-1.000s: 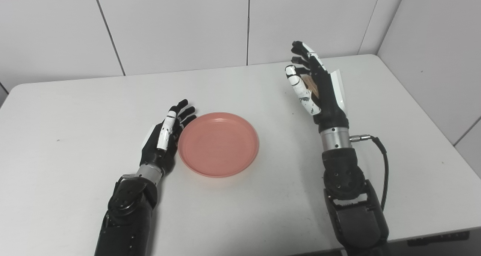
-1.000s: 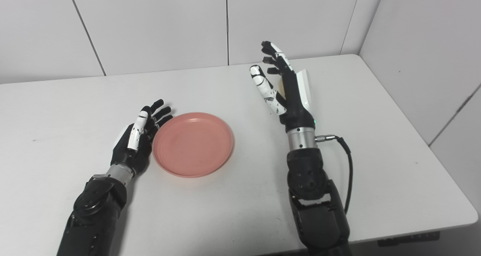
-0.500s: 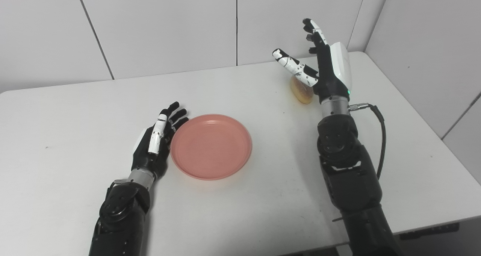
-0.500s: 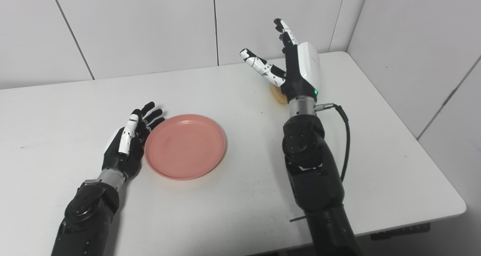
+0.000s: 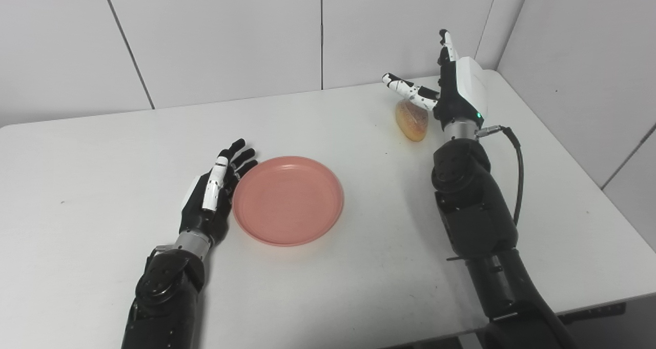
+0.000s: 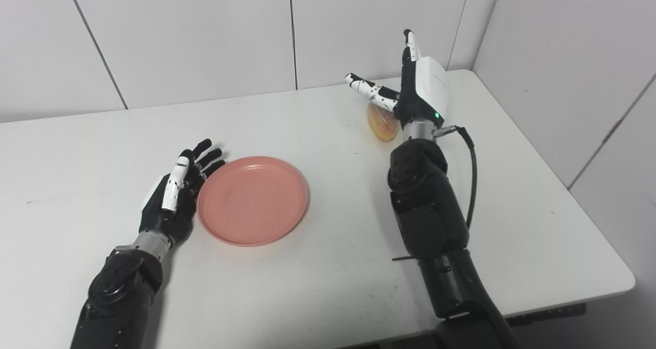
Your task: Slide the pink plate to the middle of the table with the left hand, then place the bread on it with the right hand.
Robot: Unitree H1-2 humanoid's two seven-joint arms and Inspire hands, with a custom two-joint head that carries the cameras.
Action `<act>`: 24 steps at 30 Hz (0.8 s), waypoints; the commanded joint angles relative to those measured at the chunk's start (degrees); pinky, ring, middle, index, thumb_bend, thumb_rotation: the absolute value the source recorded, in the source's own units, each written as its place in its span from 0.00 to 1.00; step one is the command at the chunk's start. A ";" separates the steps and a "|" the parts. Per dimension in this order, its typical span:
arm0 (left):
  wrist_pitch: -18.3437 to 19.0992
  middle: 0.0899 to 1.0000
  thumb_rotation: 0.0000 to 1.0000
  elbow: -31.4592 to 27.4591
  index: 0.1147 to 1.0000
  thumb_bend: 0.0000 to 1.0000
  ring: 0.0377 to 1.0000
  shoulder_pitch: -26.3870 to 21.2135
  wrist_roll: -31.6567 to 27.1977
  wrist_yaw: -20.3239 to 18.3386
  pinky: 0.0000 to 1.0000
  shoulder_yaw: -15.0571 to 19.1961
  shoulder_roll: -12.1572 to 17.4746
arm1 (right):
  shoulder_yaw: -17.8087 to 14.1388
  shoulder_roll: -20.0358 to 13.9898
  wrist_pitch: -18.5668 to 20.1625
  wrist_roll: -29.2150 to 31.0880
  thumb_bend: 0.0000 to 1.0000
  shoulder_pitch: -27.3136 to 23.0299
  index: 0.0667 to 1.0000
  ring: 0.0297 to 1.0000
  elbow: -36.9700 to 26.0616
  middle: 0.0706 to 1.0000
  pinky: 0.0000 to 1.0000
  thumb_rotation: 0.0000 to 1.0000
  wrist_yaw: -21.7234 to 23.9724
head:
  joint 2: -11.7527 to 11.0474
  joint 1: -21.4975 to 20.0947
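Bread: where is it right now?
The bread lies on the table's far right, just left of the open right hand, away from the pink plate.

Both arms are black with silver wrist collars. The left hand (image 5: 210,195) and right hand (image 5: 453,90) are black with white finger segments. The right hand carries a white back plate, a green light and a black cable (image 5: 517,169) at the wrist.
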 commanded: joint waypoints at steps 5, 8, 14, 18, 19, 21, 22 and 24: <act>2.63 0.89 1.00 1.07 0.88 0.34 0.88 1.46 0.56 -0.97 0.89 -0.97 -0.14 | 0.24 -2.02 1.35 -0.39 0.97 -4.40 1.00 0.93 3.67 0.98 0.82 0.64 -0.95 | 0.18 0.27; 2.49 0.89 1.00 1.17 0.88 0.35 0.88 1.47 0.65 -0.94 0.88 -1.03 -0.17 | 0.94 -2.66 1.16 -0.17 0.97 -5.08 1.00 0.99 6.61 1.00 0.89 0.62 -1.04 | 0.27 0.32; 2.66 0.89 1.00 1.11 0.88 0.34 0.88 1.40 0.43 -1.11 0.89 -1.08 -0.15 | 2.38 -3.46 1.37 -0.39 0.99 -6.80 1.00 1.00 11.89 1.00 0.97 0.64 -0.69 | 0.55 0.53; 3.16 0.89 1.00 0.62 0.89 0.34 0.88 1.48 0.38 -1.02 0.89 -1.09 -0.16 | 2.86 -3.35 1.49 -0.78 1.00 -8.07 1.00 1.00 15.32 1.00 0.99 0.66 -0.68 | 0.78 0.61; 3.24 0.89 1.00 0.52 0.89 0.34 0.89 1.51 0.33 -1.03 0.90 -1.09 -0.15 | 2.89 -3.26 1.50 -0.67 1.00 -8.35 1.00 1.00 16.06 1.00 1.00 0.66 -0.76 | 0.78 0.61; 3.16 0.89 1.00 0.51 0.88 0.34 0.88 1.55 0.31 -1.06 0.89 -1.07 -0.13 | 3.21 -3.11 1.50 -0.67 1.00 -9.04 1.00 1.00 17.90 1.00 1.00 0.67 -0.79 | 0.89 0.67; 3.12 0.89 1.00 0.53 0.88 0.34 0.88 1.55 0.34 -1.05 0.89 -1.08 -0.11 | 3.52 -3.13 1.50 -0.82 1.00 -9.35 1.00 1.00 18.75 1.00 1.00 0.67 -0.81 | 0.93 0.70; 3.10 0.89 1.00 0.40 0.88 0.34 0.88 1.59 0.44 -1.08 0.89 -1.16 -0.03 | 3.90 -3.09 1.50 -0.84 1.00 -9.86 1.00 1.00 20.10 1.00 0.99 0.68 -1.01 | 1.01 0.73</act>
